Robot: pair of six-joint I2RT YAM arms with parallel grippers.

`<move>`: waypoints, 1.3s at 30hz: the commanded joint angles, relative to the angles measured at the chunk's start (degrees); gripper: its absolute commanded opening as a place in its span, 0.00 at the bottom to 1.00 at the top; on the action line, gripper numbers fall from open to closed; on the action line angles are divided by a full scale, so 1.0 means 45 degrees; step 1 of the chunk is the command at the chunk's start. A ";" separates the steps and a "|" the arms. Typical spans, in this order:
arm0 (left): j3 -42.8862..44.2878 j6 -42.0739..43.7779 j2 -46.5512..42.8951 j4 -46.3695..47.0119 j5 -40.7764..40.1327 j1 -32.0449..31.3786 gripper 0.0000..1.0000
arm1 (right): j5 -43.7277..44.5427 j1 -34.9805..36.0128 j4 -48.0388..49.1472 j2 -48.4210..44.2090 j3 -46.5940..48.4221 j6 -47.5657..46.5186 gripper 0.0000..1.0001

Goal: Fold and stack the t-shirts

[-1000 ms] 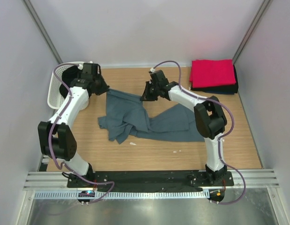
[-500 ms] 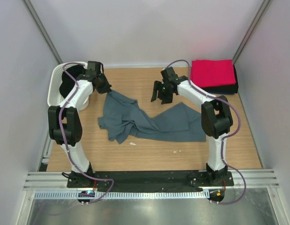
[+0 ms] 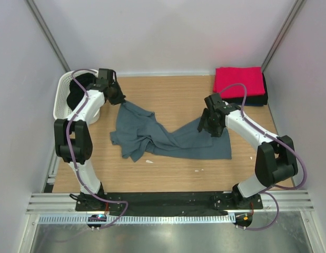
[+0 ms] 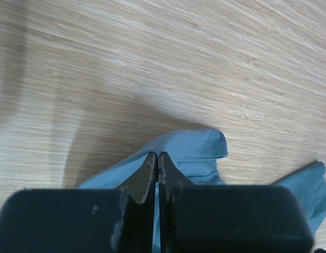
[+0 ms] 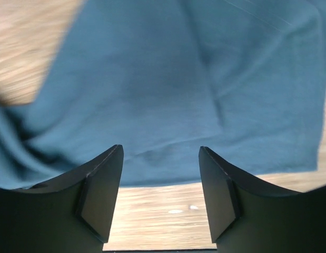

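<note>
Two claws work one slate blue-grey t-shirt (image 3: 173, 139), which lies crumpled across the middle of the counter (image 3: 173, 89). The left claw (image 3: 118, 98) is pinched together on the shirt's far-left corner, just beside the white basket (image 3: 59, 105), with its arm stretched forward along the left side. The right claw (image 3: 207, 126) has its fingers (image 5: 102, 184) well apart, holding nothing, above the shirt's right end, its elbow bent out to the right. A folded red t-shirt (image 3: 237, 80) tops dark t-shirts (image 3: 257, 99) at the far right corner.
</note>
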 commanded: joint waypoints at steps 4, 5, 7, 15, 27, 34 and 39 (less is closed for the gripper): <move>-0.0259 0.0480 -0.0584 0.0566 0.0321 0.0072 0.00 | 0.0882 -0.0822 0.0537 -0.0061 -0.1379 0.0998 0.56; -0.0318 0.0539 -0.0624 0.0547 0.0281 0.0053 0.00 | 0.0999 -0.0881 0.0673 -0.0041 -0.1516 0.0979 0.56; -0.0435 0.0598 -0.0781 0.0546 0.0242 0.0072 0.00 | 0.0962 -0.0940 0.1044 0.0017 -0.1906 0.0998 0.56; -0.0650 0.0656 -0.1054 0.0566 0.0320 0.0053 0.00 | 0.0375 -0.0999 0.2548 0.0134 -0.2962 0.1116 0.54; -0.0748 0.0715 -0.1249 0.0546 0.0398 0.0072 0.00 | 0.0414 -0.0999 0.2998 -0.0061 -0.3978 0.1174 0.41; -0.0806 0.0793 -0.1561 0.0507 0.0379 0.0072 0.00 | 0.0706 -0.0999 0.2823 0.0018 -0.3783 0.0881 0.34; -0.0787 0.0910 -0.1796 0.0508 0.0301 0.0072 0.00 | 0.1155 -0.0999 0.2259 -0.0118 -0.3003 0.0608 0.01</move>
